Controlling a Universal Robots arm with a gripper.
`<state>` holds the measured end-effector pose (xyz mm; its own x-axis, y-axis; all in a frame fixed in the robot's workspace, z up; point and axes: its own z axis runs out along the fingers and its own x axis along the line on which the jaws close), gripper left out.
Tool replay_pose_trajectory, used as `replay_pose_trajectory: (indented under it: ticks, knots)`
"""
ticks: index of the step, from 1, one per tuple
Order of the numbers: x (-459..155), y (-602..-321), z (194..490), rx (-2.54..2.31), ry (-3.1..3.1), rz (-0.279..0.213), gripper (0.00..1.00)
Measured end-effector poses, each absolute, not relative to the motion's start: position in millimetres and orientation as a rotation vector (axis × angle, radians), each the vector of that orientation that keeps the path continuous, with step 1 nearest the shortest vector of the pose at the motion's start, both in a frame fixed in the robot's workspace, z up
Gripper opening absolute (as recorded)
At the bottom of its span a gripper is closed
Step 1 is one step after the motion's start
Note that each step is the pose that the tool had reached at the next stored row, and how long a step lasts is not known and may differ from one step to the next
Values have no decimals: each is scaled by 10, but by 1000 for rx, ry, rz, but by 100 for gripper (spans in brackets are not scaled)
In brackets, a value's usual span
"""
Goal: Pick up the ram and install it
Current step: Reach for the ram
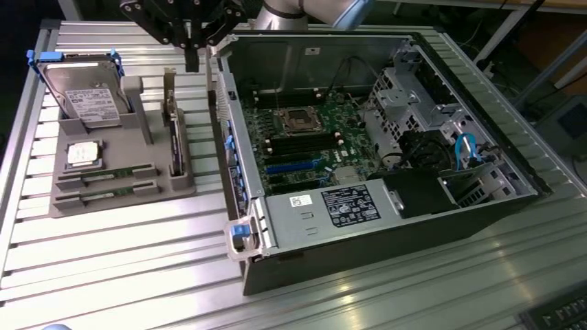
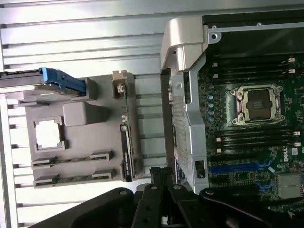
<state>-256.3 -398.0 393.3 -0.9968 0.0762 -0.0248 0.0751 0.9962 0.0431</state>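
While the hand [image 1: 191,63] hangs closed, a slatted table [image 1: 119,265] bears a tray [image 1: 152,152].

1. Circuit board [image 2: 247,183]: white letters that read "DELL".
2. Black label [image 1: 352,205] on the power supply [image 1: 312,221], lower middle of the exterior view: white print too small to read.
3. White sticker [image 1: 300,201] just beside it: unreadable.
4. Hard drive [image 1: 81,81] label [image 1: 95,104], upper left: unreadable.

Grey tray [image 1: 137,155]; green ram [image 1: 108,176]; black pincer [image 1: 191,67]; green motherboard [image 1: 317,148].
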Motion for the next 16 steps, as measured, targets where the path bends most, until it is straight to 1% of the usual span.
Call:
replay_pose_trajectory:
  ticks: [7,16]
  knots:
    - [-3043,-3980,3933,118,3112,66,11]
    - [-3512,-3980,3933,117,3112,65,11]
